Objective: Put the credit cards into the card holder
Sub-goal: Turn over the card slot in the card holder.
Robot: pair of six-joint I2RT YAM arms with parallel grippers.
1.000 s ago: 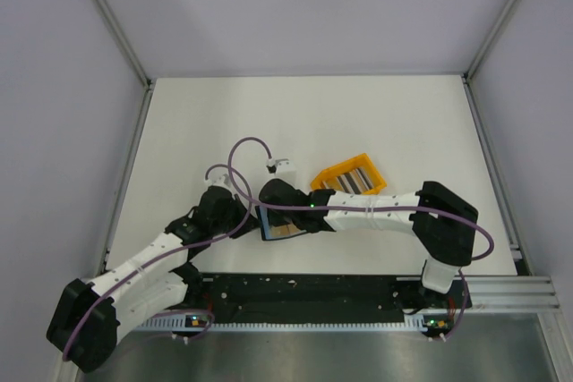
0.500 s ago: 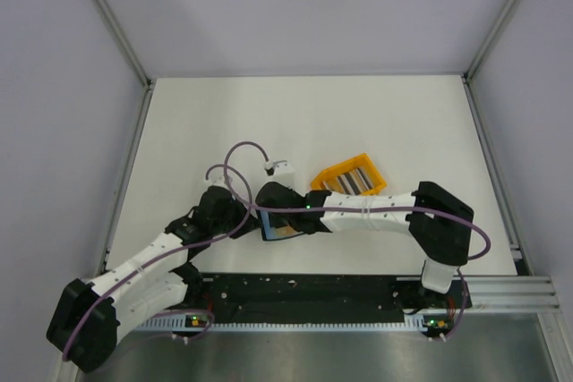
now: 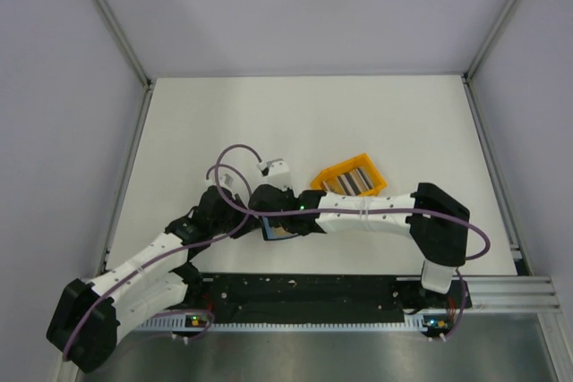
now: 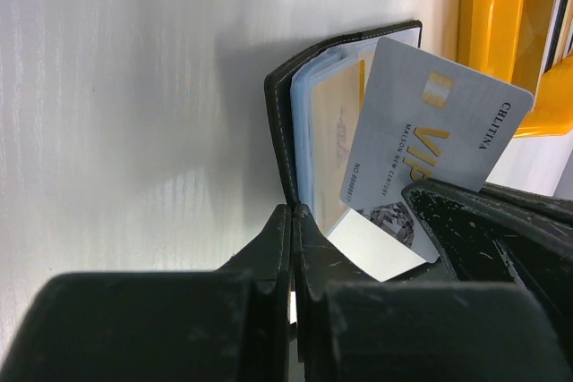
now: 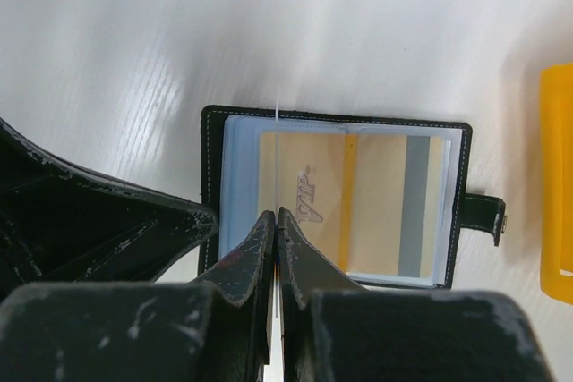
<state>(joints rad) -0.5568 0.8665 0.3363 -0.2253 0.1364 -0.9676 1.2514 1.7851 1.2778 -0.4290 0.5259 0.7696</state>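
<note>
The silver VIP card (image 4: pixel 430 131), thin, stiff and slick by my judgement, handles best by one end, as my right gripper (image 5: pixel 276 219) pinches it over the unfolded card holder (image 5: pixel 212 158) on the table (image 4: pixel 134 87). My left gripper (image 4: pixel 293 216) clamps the holder's black cover. Its camera shows the card's face, while the right wrist sees only a hairline edge.

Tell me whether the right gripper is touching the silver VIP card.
Touching. The right wrist view shows the right gripper pinched shut on the silver VIP card, seen edge-on between its fingertips.
</note>
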